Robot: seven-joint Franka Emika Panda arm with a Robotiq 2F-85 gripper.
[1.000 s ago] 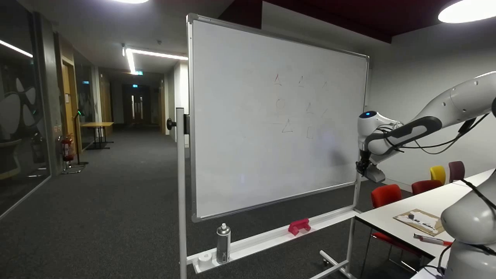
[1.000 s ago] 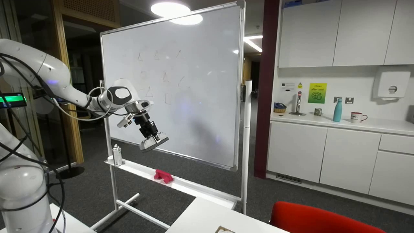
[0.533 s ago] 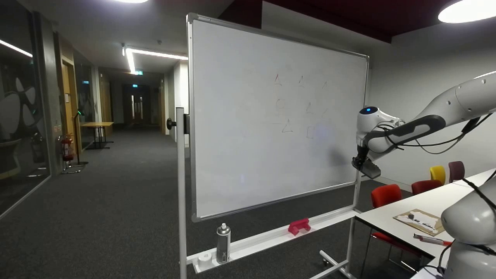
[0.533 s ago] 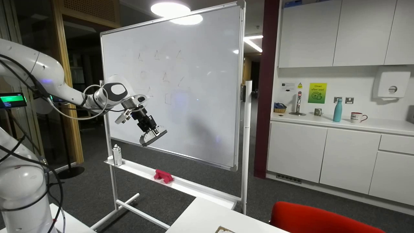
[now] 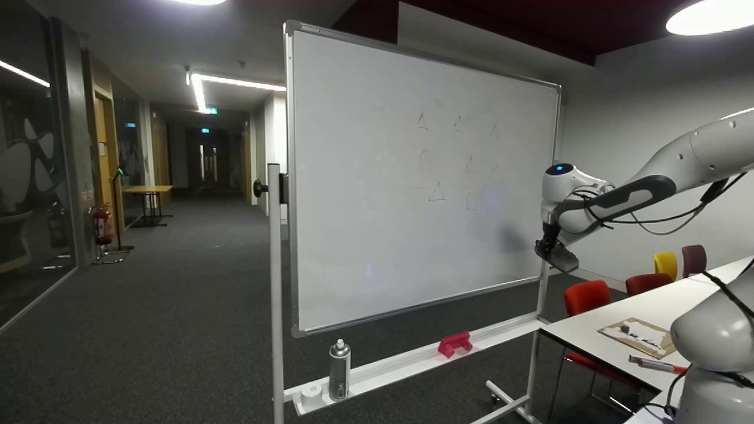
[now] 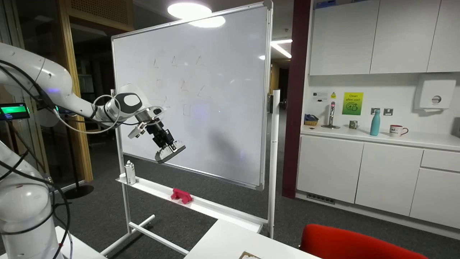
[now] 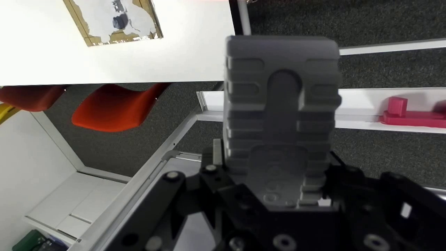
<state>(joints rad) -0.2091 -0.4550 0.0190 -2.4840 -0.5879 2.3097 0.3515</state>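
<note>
The black two-finger hand [image 7: 275,158] pinches a grey ridged plastic block [image 7: 282,115] by its sides. In the wrist view, the block's long axis runs 12-to-6 o'clock, projecting from the hand toward 12. A pink-red plastic bracket [image 7: 414,119] rests at 3 o'clock on a white tray [image 7: 359,101]. In an exterior view, the block appears apart from a rectangular silver-framed whiteboard [image 5: 389,206]; faint line drawings [image 5: 469,166] lie between 10 and 11 o'clock.
</note>
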